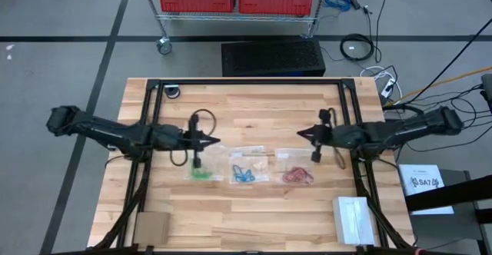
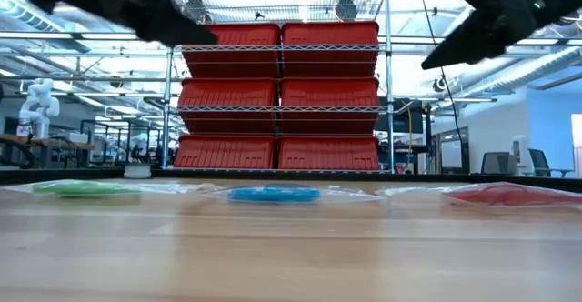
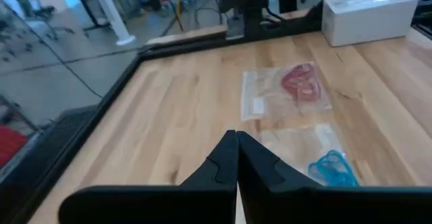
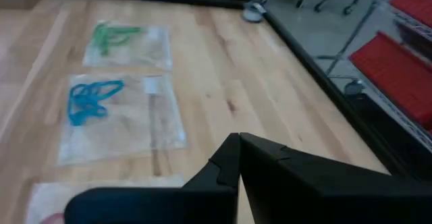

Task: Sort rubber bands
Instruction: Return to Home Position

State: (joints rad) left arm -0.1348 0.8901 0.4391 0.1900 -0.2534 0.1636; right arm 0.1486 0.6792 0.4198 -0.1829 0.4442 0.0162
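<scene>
The left gripper (image 1: 214,141) and right gripper (image 1: 302,134) are hovering closed and empty above the worktop (image 1: 231,224), apparently parking, since green bands (image 1: 201,174), blue bands (image 1: 244,173) and red bands (image 1: 297,176) are lying bagged separately below.

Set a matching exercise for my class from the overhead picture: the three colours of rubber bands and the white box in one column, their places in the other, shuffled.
Things
1. green rubber bands
2. blue rubber bands
3. red rubber bands
4. white box

Places
A. in the middle zip bag
B. on the bare table, outside any bag
C. in the zip bag nearest the right gripper
D. in the zip bag nearest the left gripper

Pairs: 1-D, 2-A, 3-C, 4-B.
</scene>
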